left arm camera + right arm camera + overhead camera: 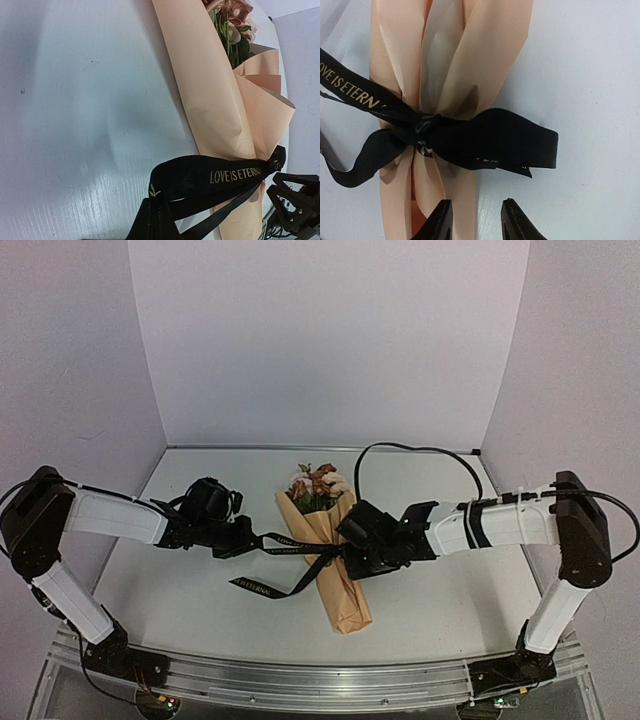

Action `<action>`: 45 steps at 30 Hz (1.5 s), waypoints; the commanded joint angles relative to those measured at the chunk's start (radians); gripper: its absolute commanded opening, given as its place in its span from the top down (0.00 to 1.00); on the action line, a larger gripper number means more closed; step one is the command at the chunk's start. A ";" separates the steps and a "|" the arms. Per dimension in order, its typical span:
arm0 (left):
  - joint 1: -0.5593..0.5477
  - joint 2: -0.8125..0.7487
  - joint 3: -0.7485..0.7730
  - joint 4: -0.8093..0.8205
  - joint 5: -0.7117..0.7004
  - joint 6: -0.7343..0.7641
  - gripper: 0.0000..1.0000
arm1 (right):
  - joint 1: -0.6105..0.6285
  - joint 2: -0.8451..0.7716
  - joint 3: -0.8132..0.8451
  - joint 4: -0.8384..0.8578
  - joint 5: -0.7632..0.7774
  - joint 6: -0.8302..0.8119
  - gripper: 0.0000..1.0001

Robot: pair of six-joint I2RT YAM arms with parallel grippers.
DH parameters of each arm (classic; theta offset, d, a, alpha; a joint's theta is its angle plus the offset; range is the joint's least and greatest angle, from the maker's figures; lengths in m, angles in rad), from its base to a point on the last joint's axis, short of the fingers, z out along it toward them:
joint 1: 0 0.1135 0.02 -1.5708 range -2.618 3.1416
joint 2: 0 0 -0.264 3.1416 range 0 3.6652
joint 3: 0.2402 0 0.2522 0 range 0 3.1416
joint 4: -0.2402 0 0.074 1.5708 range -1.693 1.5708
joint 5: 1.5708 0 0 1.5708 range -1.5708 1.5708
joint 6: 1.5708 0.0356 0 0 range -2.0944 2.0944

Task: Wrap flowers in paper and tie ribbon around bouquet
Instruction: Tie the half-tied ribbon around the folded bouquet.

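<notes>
Bouquet (338, 575) lies across the middle of the table (450, 590), flowers (318, 483) toward the far wall. Ribbon (290, 543) is tied around its waist in a knot (422, 127). Left gripper (243, 537) is clamped on one ribbon end, which runs taut to the left. Right gripper (476, 207) sits just beside the knot, jaws partly apart, holding nothing.
</notes>
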 commanded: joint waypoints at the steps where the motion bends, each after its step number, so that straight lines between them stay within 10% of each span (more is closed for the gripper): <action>1: 0.000 -0.037 0.019 -0.001 -0.015 0.007 1.00 | -0.002 -0.037 -0.009 0.009 0.040 0.010 0.63; 45: 0.000 -0.056 0.016 -0.008 -0.025 0.013 1.00 | -0.029 0.117 0.088 0.072 0.197 0.004 0.82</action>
